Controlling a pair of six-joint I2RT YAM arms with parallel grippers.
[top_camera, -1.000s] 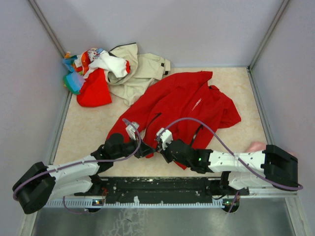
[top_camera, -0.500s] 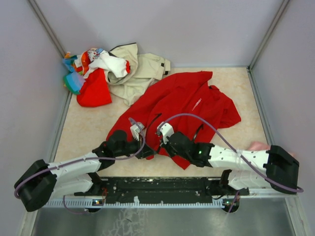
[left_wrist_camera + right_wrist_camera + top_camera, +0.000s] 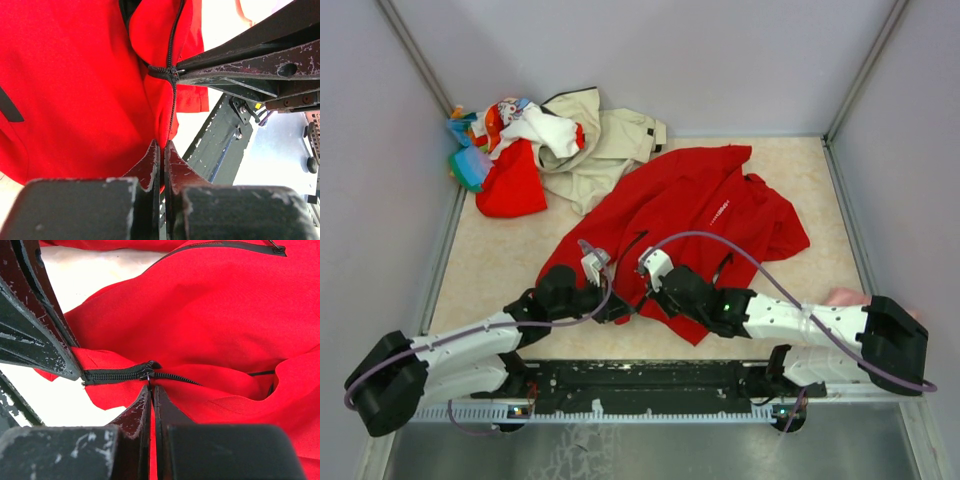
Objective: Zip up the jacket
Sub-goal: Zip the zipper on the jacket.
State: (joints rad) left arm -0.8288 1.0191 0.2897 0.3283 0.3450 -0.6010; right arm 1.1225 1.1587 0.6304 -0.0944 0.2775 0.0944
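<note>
Pinching the bottom end of the zipper (image 3: 173, 35), the left gripper (image 3: 159, 150) is clamped shut. The right gripper (image 3: 151, 389), just beside it, is closed on the slider (image 3: 148, 371). The jacket (image 3: 700, 200) lies mid-table (image 3: 510, 255), with its zipper running away from both arms toward the far-right collar.

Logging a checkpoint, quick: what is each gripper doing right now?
Left gripper: jaws closed on the jacket, at the bottom end of its zipper.
Right gripper: jaws closed on the zipper slider.
</note>
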